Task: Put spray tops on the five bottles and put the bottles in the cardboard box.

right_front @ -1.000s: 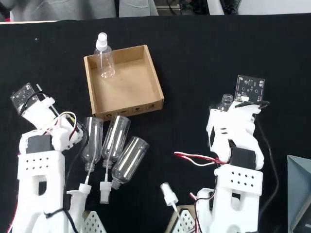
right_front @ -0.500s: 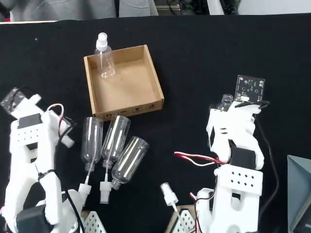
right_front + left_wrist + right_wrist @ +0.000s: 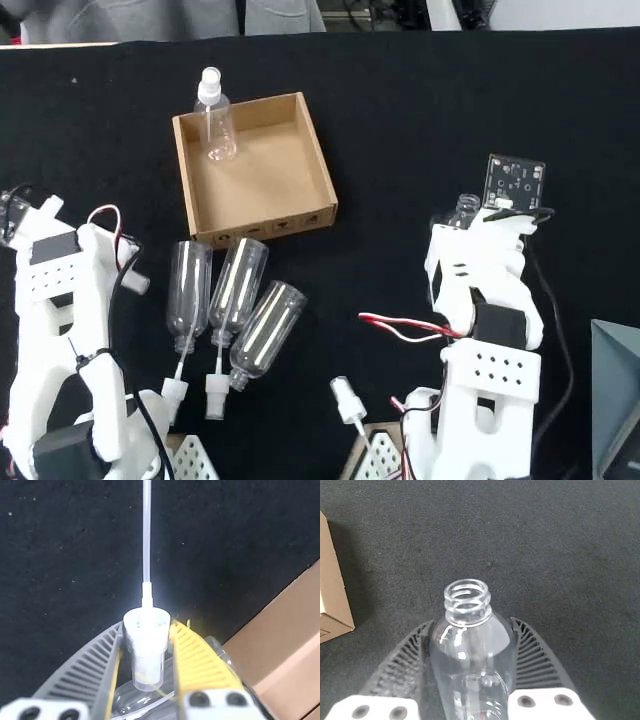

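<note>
Left gripper (image 3: 147, 626): my jaws are clamped on a white spray top (image 3: 145, 645), one finger on each side of its collar. Its dip tube (image 3: 146, 530) points straight out past the fingertips over the black table (image 3: 450, 100). A corner of the cardboard box (image 3: 318, 165) sits just beside this gripper. Right gripper (image 3: 472, 622): jaws closed around the shoulder of a clear bottle (image 3: 468, 625). Its threaded neck is open, with no top on it, and projects beyond the fingertips. In the high view this bottle sits well to the right of the box, with bare table between them and beyond it toward the far edge. One bottle with a top fitted (image 3: 214, 125) stands in the far left corner of the box; the rest of the box floor is bare. Three bottles (image 3: 238, 280) lie side by side on the table just in front of the box, between my two arms, necks toward my bases. Two spray tops (image 3: 216, 385) lie at their necks; whether seated, I cannot tell. Another spray top (image 3: 347, 400) lies loose near the right arm's base.
</note>
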You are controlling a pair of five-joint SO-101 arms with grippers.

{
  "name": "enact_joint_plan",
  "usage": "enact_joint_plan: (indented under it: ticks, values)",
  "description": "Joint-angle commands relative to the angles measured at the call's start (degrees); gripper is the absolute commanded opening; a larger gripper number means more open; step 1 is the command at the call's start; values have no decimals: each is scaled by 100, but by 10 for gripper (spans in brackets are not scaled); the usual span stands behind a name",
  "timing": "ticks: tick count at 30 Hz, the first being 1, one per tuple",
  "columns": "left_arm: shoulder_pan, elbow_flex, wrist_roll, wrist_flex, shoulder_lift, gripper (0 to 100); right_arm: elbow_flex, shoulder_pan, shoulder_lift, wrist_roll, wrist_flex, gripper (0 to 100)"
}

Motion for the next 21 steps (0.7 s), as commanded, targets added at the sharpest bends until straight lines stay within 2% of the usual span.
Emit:
enact_joint_plan:
  ticks: [1, 8, 21]
  values:
    - [-75, -365, 457, -97, 0, 91, -57, -149, -180, -9, -185, 77]
    - [-92, -374, 1037, -255, 0, 91, -57, -149, -180, -9, -185, 77]
    - [-163, -312, 1064, -255, 0, 92, -57, -149, -180, -9, -185, 77]
